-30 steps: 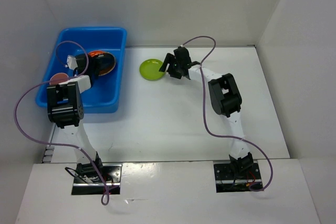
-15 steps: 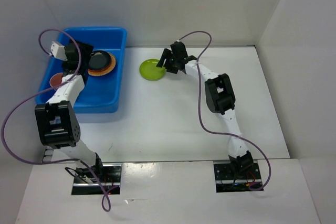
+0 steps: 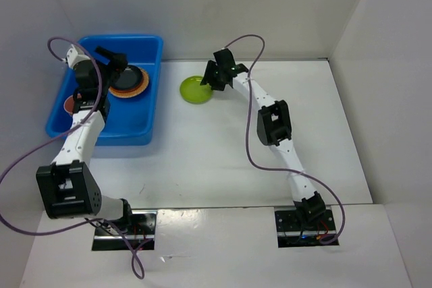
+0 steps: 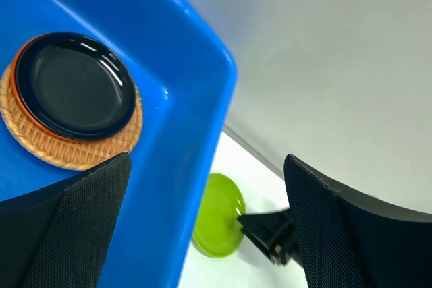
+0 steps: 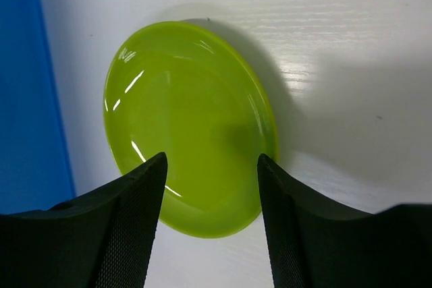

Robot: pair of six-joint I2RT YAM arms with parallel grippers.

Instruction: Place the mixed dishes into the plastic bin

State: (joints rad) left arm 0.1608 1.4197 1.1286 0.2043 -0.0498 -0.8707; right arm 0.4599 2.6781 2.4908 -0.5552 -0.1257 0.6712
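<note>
The blue plastic bin [image 3: 145,109] stands at the far left. In it lies a stack: a black plate [image 3: 131,75] on an orange plate on a woven plate [image 3: 135,91]. A salmon-pink cup [image 3: 67,104] sits by the bin's left wall. The lime green plate [image 3: 192,90] lies on the table right of the bin. My left gripper [image 3: 116,62] is open and empty above the bin; its view shows the black plate [image 4: 73,84] and the green plate [image 4: 217,215]. My right gripper [image 3: 209,80] is open, its jaws straddling the green plate's [image 5: 189,119] near edge. No blue cup shows.
White walls close in the table on the left, back and right. The bin's right wall [image 4: 182,133] stands between the stack and the green plate. The bin's wall [image 5: 27,85] lies just left of the green plate. Purple cables loop over both arms.
My left gripper has risen out of the bin, leaving the stack of plates in it. My right gripper has moved slightly left at the green plate's edge.
</note>
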